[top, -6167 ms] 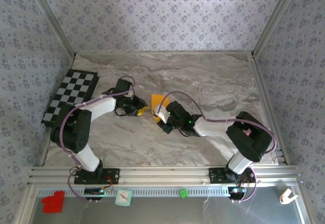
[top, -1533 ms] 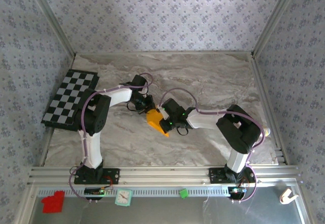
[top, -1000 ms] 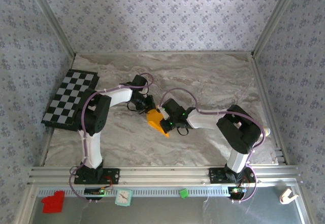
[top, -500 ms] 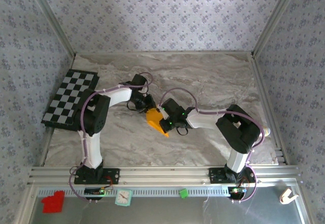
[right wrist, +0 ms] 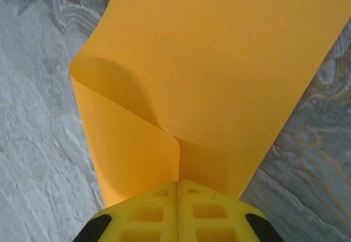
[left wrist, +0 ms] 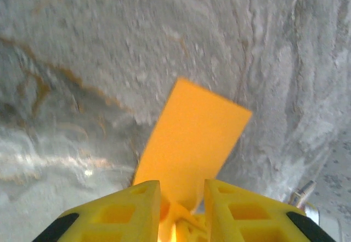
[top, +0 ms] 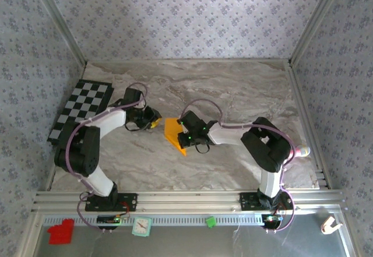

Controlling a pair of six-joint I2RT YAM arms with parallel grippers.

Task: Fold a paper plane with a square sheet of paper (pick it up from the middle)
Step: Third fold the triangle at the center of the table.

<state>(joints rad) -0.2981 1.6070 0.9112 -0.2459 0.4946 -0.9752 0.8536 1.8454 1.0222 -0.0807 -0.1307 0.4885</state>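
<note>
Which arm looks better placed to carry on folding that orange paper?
Probably the right. The right gripper is shut on the bent orange paper; the left gripper is open, short of the paper, holding nothing.

The square sheet of paper (right wrist: 219, 61) is thin, smooth, matt orange paper, the right tool (right wrist: 177, 186) is ribbed yellow plastic, and the worktop (right wrist: 33, 88) looks like faintly glossy grey marble

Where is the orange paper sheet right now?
In the top view the orange paper sheet is near the middle of the marble table, pinched at its right edge by the right fingers, with the left fingers just to its left.
</note>
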